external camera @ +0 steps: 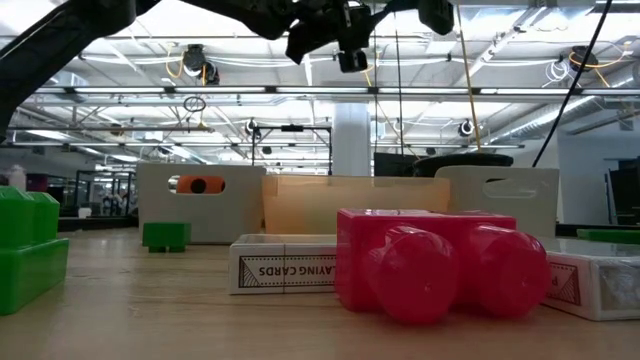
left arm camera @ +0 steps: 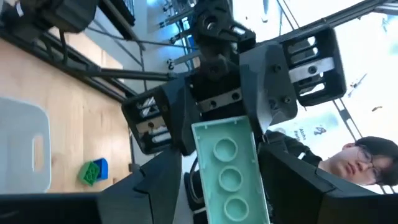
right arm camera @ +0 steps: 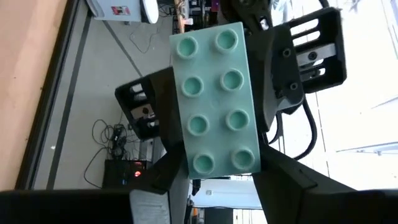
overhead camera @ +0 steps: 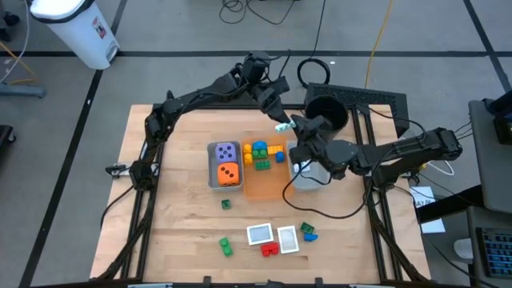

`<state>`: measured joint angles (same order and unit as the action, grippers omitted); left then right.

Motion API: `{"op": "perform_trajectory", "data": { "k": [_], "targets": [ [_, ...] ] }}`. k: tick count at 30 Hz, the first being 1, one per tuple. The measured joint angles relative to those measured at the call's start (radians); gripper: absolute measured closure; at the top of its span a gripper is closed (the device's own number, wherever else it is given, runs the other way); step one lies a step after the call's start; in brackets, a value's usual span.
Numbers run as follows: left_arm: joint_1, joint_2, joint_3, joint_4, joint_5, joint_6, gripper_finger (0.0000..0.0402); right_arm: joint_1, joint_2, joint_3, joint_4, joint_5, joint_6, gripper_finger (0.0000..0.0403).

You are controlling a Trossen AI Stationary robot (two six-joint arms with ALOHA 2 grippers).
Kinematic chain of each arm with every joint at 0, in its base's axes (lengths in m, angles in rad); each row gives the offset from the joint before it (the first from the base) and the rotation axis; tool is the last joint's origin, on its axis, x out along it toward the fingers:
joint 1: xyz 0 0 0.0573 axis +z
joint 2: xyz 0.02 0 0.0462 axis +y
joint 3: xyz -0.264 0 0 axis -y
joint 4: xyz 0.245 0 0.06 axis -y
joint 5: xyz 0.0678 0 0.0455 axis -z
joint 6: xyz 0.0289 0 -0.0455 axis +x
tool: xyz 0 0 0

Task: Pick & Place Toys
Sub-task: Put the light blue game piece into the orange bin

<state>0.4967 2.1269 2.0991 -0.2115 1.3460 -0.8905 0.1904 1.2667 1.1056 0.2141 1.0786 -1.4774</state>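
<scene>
A mint-green studded brick hangs high over the table's far middle, between my two grippers, which meet tip to tip. My right gripper comes from the table's right and is shut on the brick. My left gripper comes from the left. It is open, its fingers on either side of the brick's other end with a narrow gap on each side. Other toys lie below: two dice in a grey tray, bricks in the orange tray, and bricks and cards on the near table. My right gripper pinches the brick's two long sides between its two fingers, at the end nearest its wrist. The fingers reach in level from the table's right. The brick juts out ahead of them toward the left gripper, studs facing the wrist camera, lifted clear of everything.
A black round bucket stands just beyond the grippers. A second grey tray sits under my right arm, beside the orange tray. A person shows beyond the table in the left wrist view. Bare wood lies at the table's left.
</scene>
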Motion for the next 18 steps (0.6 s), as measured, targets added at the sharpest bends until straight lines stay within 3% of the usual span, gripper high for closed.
{"op": "perform_trajectory", "data": {
  "k": [18],
  "targets": [
    [0.088, 0.000, -0.001, 0.061, -0.002, -0.044, 0.0190, 0.083, 0.002, -0.001, -0.001, 0.020, 0.098, 0.0261]
  ]
}}
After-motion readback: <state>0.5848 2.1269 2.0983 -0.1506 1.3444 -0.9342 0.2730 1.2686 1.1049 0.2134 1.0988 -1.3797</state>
